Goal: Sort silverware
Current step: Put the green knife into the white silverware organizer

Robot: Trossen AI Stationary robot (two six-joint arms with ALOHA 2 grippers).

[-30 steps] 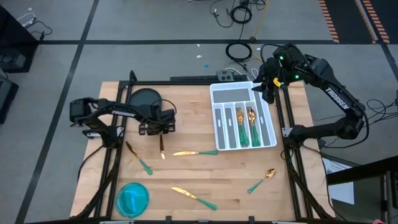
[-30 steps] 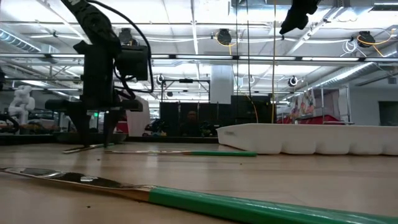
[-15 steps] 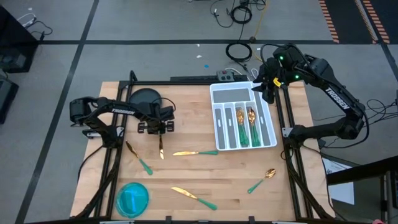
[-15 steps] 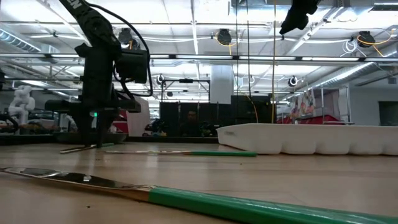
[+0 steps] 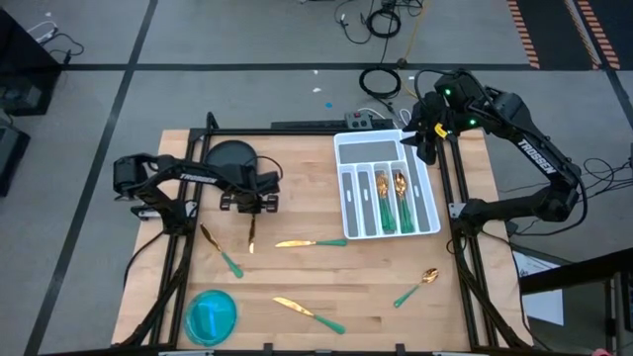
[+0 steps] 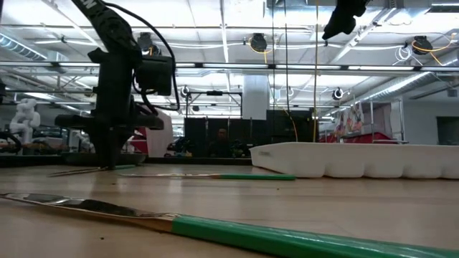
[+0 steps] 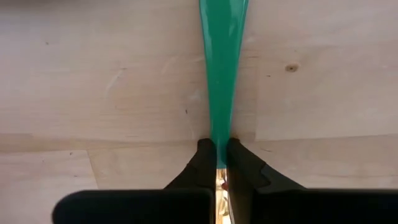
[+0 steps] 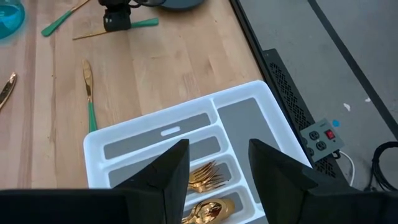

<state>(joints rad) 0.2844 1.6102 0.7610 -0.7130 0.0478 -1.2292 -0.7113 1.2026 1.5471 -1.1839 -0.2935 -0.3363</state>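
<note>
gripped piece: a utensil with a green handle and gold head is lying on the wooden table, just in front of the dark round plate; the kind of head cannot be told.
left gripper: the left gripper is standing low over the table with its fingers pinched nearly together on that handle, near where the green is meeting the gold.
loose silverware: a knife is lying mid-table beside the tray; a second knife is lying near the front edge; a utensil with a slim gold head is lying slanted just left of the gripped piece; a spoon is lying near the front right.
sorted silverware: forks and spoons are lying in two neighbouring slots of the tray, gold heads pointing to the far edge.
tray: the white slotted tray is sitting at the table's far right; its other long slots and the cross slot are showing only grey floor.
right gripper: the right gripper is hanging above the tray's far right corner, jaws standing apart and gripping nothing.
blue bowl: a blue bowl is sitting at the front left corner, near the second knife.
</note>
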